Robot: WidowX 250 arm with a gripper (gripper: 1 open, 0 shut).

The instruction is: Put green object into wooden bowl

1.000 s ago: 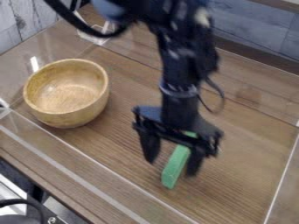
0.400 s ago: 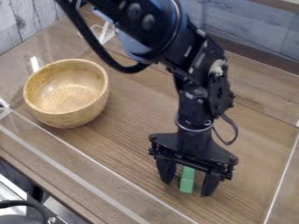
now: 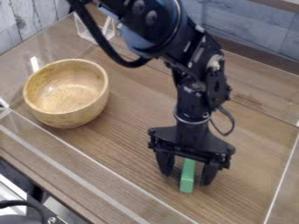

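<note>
The green object [image 3: 187, 175] lies flat on the wooden table near the front right, only its near end showing between the fingers. My gripper [image 3: 188, 168] points straight down over it, open, with one black finger on each side of the block; whether the fingers touch it I cannot tell. The wooden bowl [image 3: 66, 91] stands at the left, round, light tan and empty, well apart from the gripper. The black arm [image 3: 163, 39] reaches in from the top of the view.
A clear plastic wall [image 3: 70, 166] runs along the table's front and left edges. Bare wood table top [image 3: 122, 140] lies between the bowl and the gripper. A pale planked wall stands at the back.
The gripper has sunk lower over the green object and shifted slightly toward the front right, its fingers now straddling the block. The block has turned slightly, and the bowl has not moved.
</note>
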